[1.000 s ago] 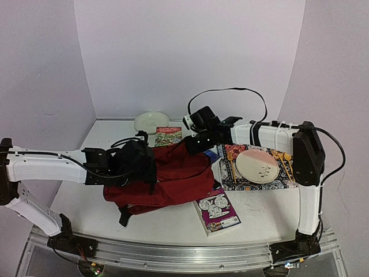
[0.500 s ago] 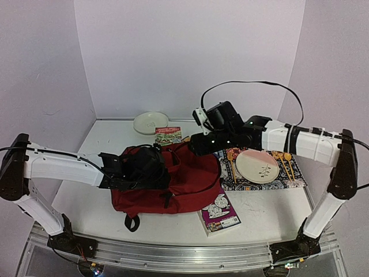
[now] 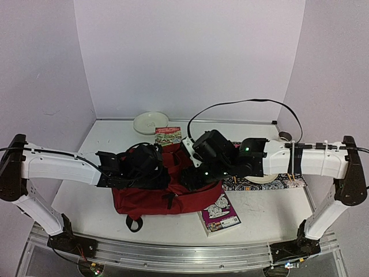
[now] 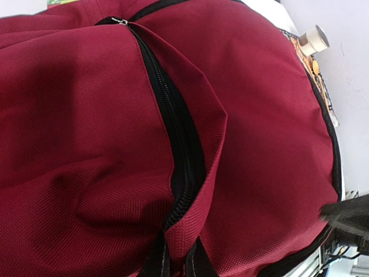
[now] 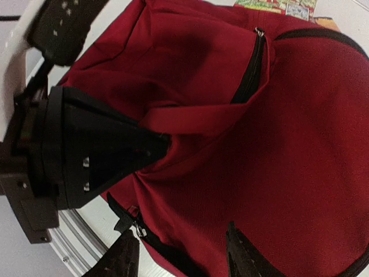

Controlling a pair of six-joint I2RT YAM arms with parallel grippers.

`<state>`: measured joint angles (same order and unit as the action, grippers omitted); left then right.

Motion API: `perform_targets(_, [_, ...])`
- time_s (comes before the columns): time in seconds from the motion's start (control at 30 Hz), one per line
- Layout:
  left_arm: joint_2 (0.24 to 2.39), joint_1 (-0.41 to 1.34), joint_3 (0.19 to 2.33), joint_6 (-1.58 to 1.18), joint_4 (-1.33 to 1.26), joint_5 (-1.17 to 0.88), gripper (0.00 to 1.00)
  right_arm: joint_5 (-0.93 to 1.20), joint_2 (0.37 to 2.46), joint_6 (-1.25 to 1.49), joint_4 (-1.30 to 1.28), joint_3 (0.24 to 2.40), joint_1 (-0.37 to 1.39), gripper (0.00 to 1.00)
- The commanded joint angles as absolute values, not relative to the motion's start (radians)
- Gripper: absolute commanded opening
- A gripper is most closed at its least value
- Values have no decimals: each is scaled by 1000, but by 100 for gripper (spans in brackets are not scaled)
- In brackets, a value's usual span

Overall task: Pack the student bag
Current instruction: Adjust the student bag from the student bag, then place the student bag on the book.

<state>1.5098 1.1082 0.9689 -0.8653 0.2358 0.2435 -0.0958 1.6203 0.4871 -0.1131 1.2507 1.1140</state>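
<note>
The student bag (image 3: 173, 193), dark red with black zips, lies flat in the middle of the table. My left gripper (image 3: 154, 167) is shut on a fold of its red fabric beside the black zip (image 4: 181, 167); the pinch shows in the left wrist view (image 4: 177, 259). My right gripper (image 3: 193, 179) is open just above the bag's front, with its fingers (image 5: 245, 257) spread over the fabric (image 5: 277, 161) near a zip pull (image 5: 138, 229). A cartoon book (image 3: 218, 212) lies at the bag's front right. A green book (image 3: 168, 135) lies behind the bag.
A patterned mat (image 3: 271, 183) with a plate and wooden cutlery lies on the right, partly under my right arm. A white bowl (image 3: 150, 122) stands at the back. A small cup sits at the far right.
My right gripper has moved from the bag's far side down and left over its middle. The bag has shifted right and flattened, my left gripper still holding it.
</note>
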Motion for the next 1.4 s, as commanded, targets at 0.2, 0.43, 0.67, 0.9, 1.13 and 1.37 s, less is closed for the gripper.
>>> perform_targets(0.2, [1547, 1103, 1086, -939, 139, 144, 0, -109, 1547, 572, -154, 1239, 1194, 52])
perform_targets(0.43, [1545, 1095, 1041, -1056, 62, 109, 0, -102, 1589, 603, -151, 1247, 1220, 50])
perform_targets(0.67, [1532, 1088, 991, -1134, -3, 81, 0, -97, 1645, 616, -150, 1274, 1232, 49])
perform_targets(0.9, [1487, 1087, 959, -1136, -29, 106, 16, -155, 1671, 680, -155, 1254, 1233, 52])
perform_targets(1.13, [1378, 1088, 936, -1070, 86, 180, 37, -178, 1693, 710, -206, 1267, 1233, 55])
perform_targets(1.37, [1263, 1088, 921, -1004, 267, 250, 58, -217, 1742, 726, -295, 1325, 1233, 57])
